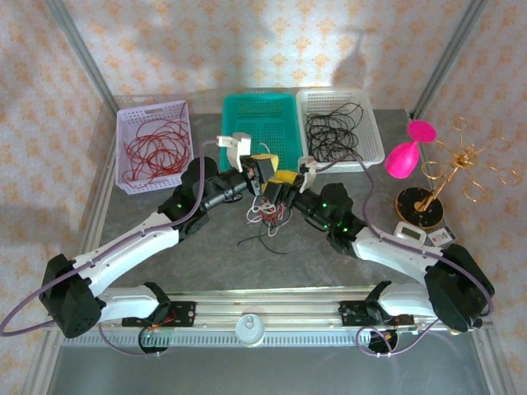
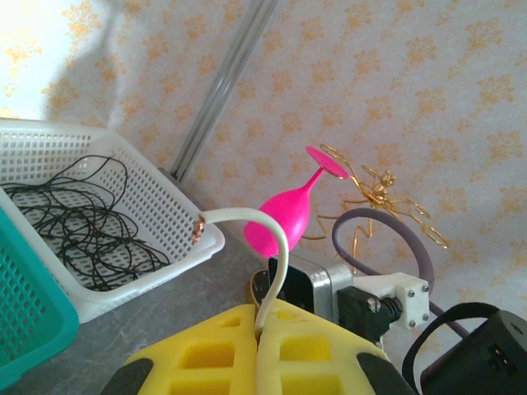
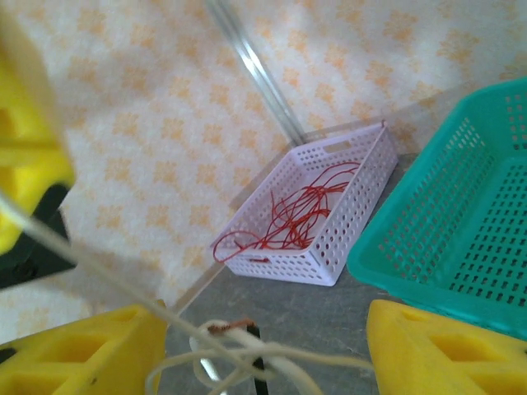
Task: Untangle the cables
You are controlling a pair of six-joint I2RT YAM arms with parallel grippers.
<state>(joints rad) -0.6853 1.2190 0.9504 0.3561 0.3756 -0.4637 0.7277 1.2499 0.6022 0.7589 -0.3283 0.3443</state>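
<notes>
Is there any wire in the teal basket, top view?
No: the teal basket shows only bare mesh floor, unlike the lilac basket with red wires and the white basket with black wires.

From my console I count three baskets: one teal basket [image 1: 258, 115], one lavender basket [image 1: 153, 107] left of it and one white basket [image 1: 375, 136] right of it. The lavender one holds a single heap of red wires [image 1: 152, 150], the white one a single heap of black wires [image 1: 333, 132]. In front of the teal basket I see two arms, left arm [image 1: 140, 243] and right arm [image 1: 387, 247], two grippers, left gripper [image 1: 262, 164] and right gripper [image 1: 288, 183], and one bunch of cables [image 1: 268, 212]. Far right of the teal basket: one pink goblet [image 1: 405, 156], one gold wire ornament [image 1: 461, 164], one small display unit [image 1: 409, 233].
</notes>
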